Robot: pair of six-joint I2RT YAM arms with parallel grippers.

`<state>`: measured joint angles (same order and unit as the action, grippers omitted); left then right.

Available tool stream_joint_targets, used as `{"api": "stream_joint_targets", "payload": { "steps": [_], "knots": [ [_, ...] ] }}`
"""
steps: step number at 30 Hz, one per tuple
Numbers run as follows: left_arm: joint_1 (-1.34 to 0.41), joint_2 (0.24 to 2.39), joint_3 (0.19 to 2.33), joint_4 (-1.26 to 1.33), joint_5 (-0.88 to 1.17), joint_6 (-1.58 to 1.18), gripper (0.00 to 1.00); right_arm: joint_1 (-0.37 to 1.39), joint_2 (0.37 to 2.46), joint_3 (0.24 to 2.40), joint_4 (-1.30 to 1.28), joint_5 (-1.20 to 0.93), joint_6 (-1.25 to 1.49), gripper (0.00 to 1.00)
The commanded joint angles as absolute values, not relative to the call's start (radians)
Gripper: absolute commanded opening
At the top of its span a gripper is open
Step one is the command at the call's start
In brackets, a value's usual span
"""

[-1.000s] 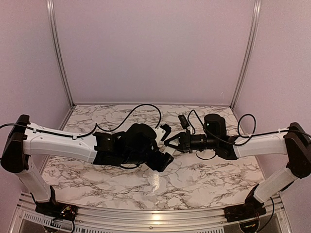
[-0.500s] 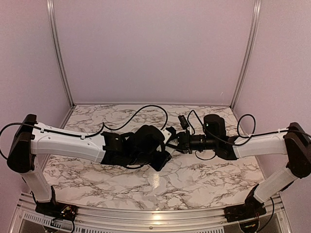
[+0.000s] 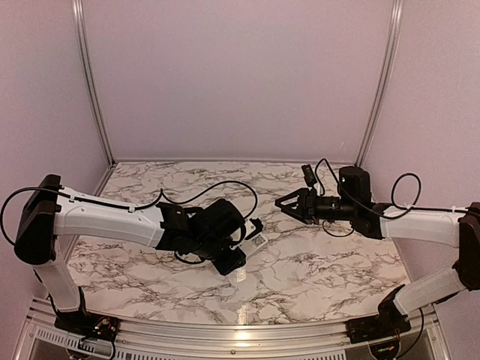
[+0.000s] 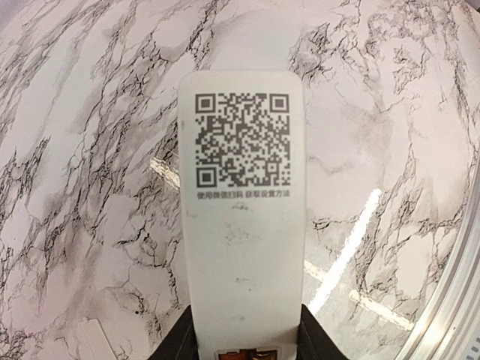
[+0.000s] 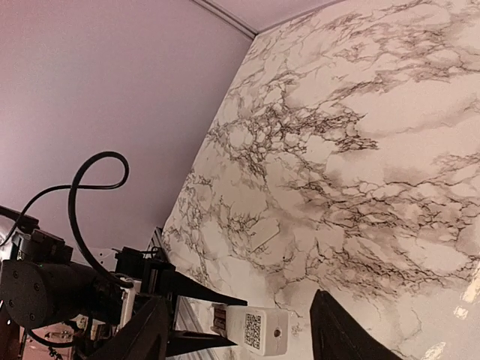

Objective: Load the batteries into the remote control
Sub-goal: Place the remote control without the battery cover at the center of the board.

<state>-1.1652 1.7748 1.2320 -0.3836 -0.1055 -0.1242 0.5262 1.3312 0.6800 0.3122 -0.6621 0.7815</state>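
Note:
The remote control (image 4: 241, 225) is a white bar with a QR label facing the left wrist camera. My left gripper (image 4: 245, 330) is shut on its near end, a dark finger on each side. Reddish-orange batteries (image 4: 247, 352) show in the open bay between the fingers. In the top view the left gripper (image 3: 250, 234) holds the remote (image 3: 257, 240) low over the middle of the table. My right gripper (image 3: 281, 204) hangs open, up and to the right of it, holding nothing. The right wrist view shows the remote (image 5: 259, 331) and batteries (image 5: 220, 319) beyond my spread right gripper (image 5: 240, 304).
A small pale flat rectangular piece (image 5: 259, 233) lies on the marble table (image 3: 322, 262) near the remote. Black cables loop over both wrists (image 3: 225, 187). Aluminium posts and purple walls close off the back and sides.
The right gripper has opened, let go of the remote and drawn back to the right. The left gripper has shut on the remote and carried it down and nearer.

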Motion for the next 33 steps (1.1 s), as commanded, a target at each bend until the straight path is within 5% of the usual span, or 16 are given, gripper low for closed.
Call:
{"api": "stream_joint_targets", "payload": {
  "steps": [1,15,22,33],
  "knots": [
    [-1.14,1.833,1.243,-0.466,-0.041,-0.066,0.22,0.484,1.262,0.676,0.183,-0.63,0.66,0.69],
    [-1.109,1.986,1.35,-0.573,-0.036,-0.031,0.26,0.474,1.037,0.734,0.026,-0.377,0.465,0.99],
    [-1.099,1.986,1.345,-0.583,-0.015,-0.021,0.51,0.474,1.022,0.74,0.014,-0.361,0.454,0.99],
    [-0.986,1.743,1.174,-0.477,-0.067,-0.179,0.76,0.492,1.103,0.87,0.038,-0.498,0.647,0.99]
  ]
}}
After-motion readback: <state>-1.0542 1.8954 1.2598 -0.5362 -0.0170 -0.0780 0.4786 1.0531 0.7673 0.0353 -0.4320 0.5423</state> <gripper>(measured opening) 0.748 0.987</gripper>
